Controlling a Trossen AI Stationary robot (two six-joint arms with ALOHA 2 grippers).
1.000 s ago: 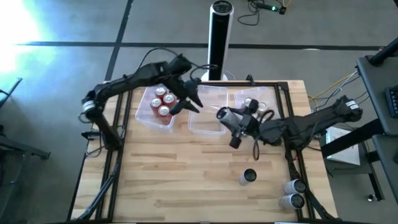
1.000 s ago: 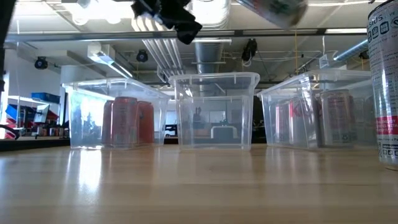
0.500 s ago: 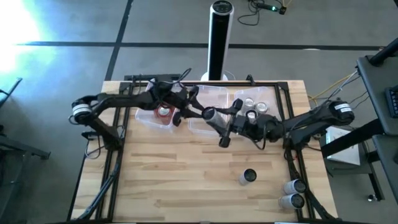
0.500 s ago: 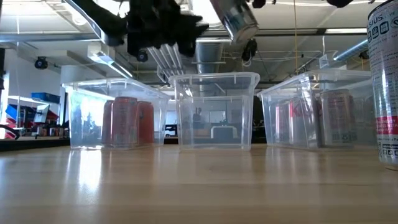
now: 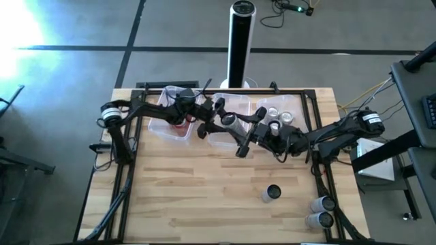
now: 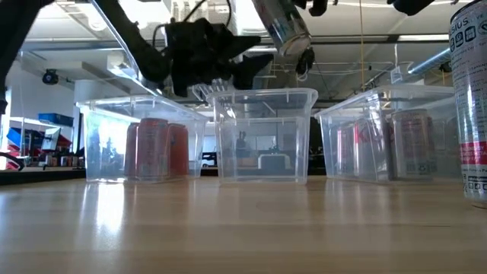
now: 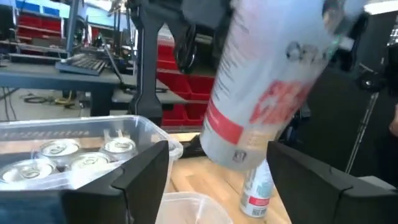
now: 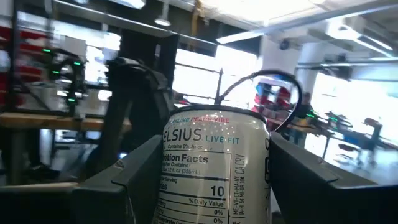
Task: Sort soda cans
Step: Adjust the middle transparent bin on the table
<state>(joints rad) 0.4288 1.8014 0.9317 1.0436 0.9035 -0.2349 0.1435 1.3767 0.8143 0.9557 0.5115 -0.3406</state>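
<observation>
Right gripper (image 5: 235, 131) pinches a white soda can (image 5: 229, 122), tilted, over the empty clear plastic middle tub (image 5: 216, 141); left gripper (image 5: 201, 117) spread right beside it.

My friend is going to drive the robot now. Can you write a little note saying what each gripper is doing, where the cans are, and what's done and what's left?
Right gripper: shut on a white can, held tilted in the air over the middle tub.
Left gripper: open, holding nothing, close beside that can, between the left tub and the middle tub.
Done: red cans sit in the left tub; silver-topped cans sit in the right tub. The middle tub looks empty.
Left: finish the held can, then one white can standing on the table and two more cans near the table's front right corner.
</observation>
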